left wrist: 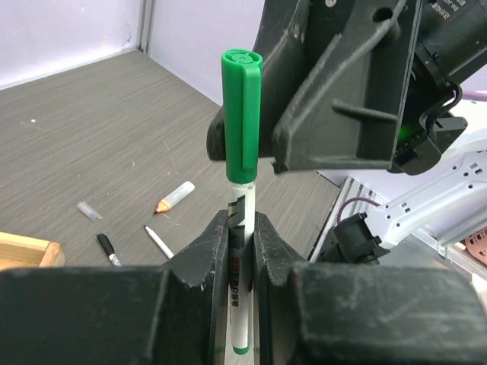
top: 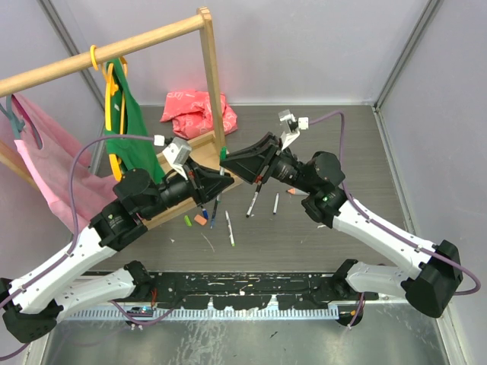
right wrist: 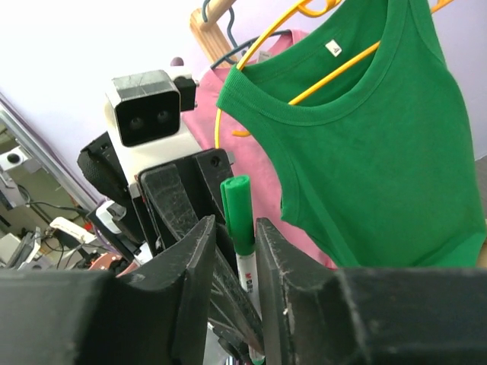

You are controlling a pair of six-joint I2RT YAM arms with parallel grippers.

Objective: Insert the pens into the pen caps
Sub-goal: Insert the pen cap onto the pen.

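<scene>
In mid-air, left hand [left wrist: 242, 220] clenched on pen [left wrist: 242, 199], right hand [right wrist: 236, 223] parted round green cap [right wrist: 237, 204]

One camera looks down from high above; two sit close behind the left gripper [left wrist: 242, 222] and right gripper [right wrist: 234, 228], facing one green-capped pen [left wrist: 243, 114].

- I see a wooden clothes rack [top: 114, 47] standing at the far left of the grey table [top: 342, 144].
- A green tank top [top: 125, 122] hangs from its bar on a yellow hanger [top: 112, 91].
- A pink garment [top: 57, 160] hangs to the left of it.
- A crumpled red cloth [top: 199, 112] lies behind the rack's upright post.
</scene>
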